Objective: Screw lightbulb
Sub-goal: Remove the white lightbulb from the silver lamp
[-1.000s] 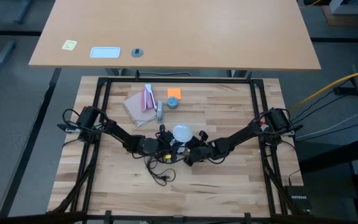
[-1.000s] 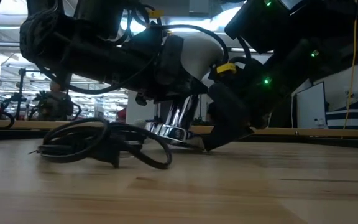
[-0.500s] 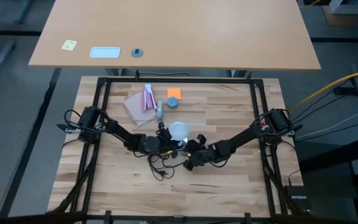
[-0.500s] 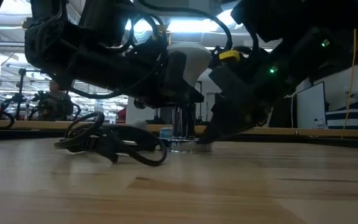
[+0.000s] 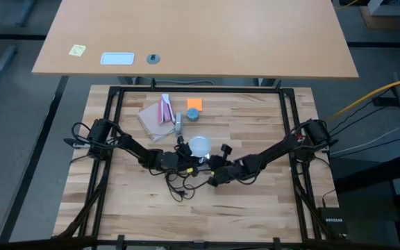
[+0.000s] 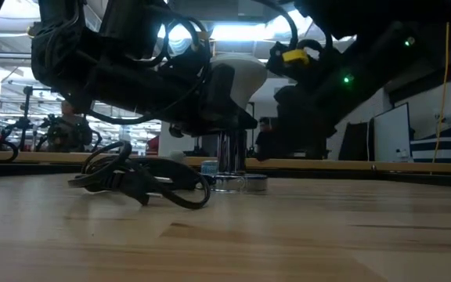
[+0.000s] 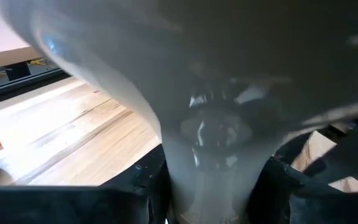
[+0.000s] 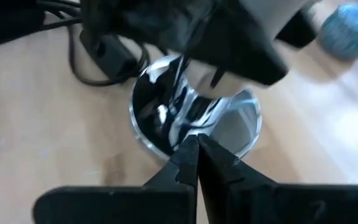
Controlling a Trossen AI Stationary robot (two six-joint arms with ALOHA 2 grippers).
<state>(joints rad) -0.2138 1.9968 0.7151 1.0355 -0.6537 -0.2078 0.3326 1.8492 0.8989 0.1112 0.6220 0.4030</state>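
The lightbulb stands upright at the table's middle, with its white globe up and its silver screw base down in the round silver socket. The socket sits flat on the wood, and its black cord lies coiled toward the left arm. My left gripper holds the bulb. My right gripper is shut on nothing. It hangs just above the socket's rim on the side toward the right arm. My left gripper pinches the bulb's pale neck between its two fingers, just below the globe. It comes in nearly level from the table's left side. The bulb stands upright with its globe above the fingers and its screw base down in the socket.
A small blue-grey round piece, an orange note, a pink-and-tan packet and a grey oblong piece lie behind the bulb. A black frame borders the table. Bare wood lies toward the near edge.
A second ago the bulb and socket leaned, and the socket's rim was off the wood. Now both stand upright with the socket flat, and the cord has shifted with it. My right gripper, still shut, has risen off the table beside the socket and rolled.
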